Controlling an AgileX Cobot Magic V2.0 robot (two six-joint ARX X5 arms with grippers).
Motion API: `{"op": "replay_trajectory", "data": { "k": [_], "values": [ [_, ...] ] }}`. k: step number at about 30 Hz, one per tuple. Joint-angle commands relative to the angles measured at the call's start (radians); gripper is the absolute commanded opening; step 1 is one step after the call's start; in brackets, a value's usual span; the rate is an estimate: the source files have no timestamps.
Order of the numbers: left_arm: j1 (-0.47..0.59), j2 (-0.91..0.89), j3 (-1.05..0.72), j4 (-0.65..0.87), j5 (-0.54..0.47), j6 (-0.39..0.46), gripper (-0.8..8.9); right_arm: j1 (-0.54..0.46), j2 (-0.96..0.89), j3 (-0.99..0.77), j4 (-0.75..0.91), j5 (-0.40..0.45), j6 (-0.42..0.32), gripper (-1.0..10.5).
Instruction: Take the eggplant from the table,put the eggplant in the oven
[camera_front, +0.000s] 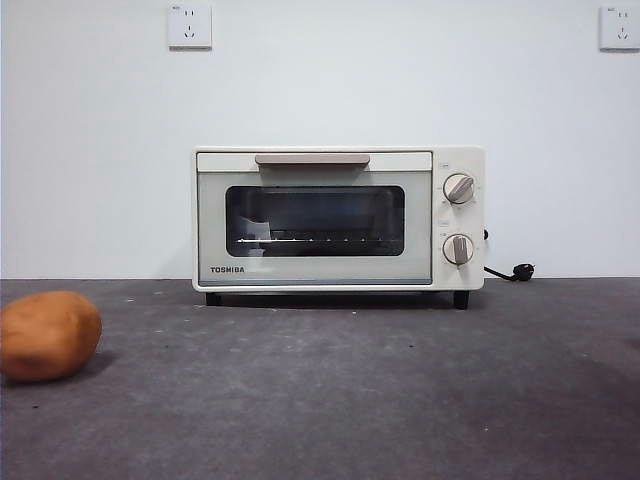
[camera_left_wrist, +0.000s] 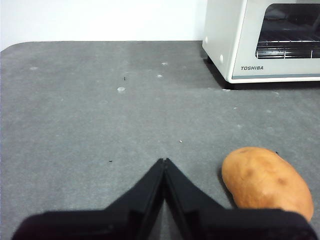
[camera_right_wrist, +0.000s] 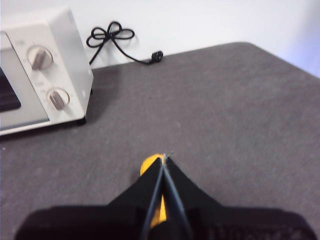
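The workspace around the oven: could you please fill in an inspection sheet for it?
Surface: dark grey table, lightly speckled.
Job's things: oven, door shut; eggplant not seen.
Clutter: potato beside the left claw; yellow thing, mostly hidden behind the right claw.
Grippers: left claw shut, empty; right claw shut.
Cables: cord looped beside the oven, plug lying loose.
Surroundings: white wall, two sockets.

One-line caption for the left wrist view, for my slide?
Left gripper, jaws shut, above the grey table beside an orange-brown potato; closed Toshiba oven beyond, no eggplant visible.
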Motion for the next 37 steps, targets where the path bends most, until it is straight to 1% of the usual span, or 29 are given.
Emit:
{"op": "replay_trajectory", "data": {
  "k": [1, 4, 6, 37],
  "values": [
    [0.002, 0.004, -0.008, 0.007, 0.0, -0.007, -0.04, -0.002, -0.003, -0.071, 0.066, -0.005, 0.031, 0.0],
    [0.002, 0.008, -0.008, 0.007, 0.0, -0.007, -0.04, -0.002, -0.002, -0.128, 0.118, -0.026, 0.051, 0.0],
    [0.002, 0.011, -0.008, 0.007, 0.0, -0.007, -0.04, -0.002, -0.003, -0.134, 0.147, -0.041, 0.05, 0.0],
    [0.002, 0.022, -0.008, 0.009, 0.0, -0.007, -0.04, 0.0, -0.002, -0.133, 0.135, -0.038, 0.05, 0.0]
  ]
}}
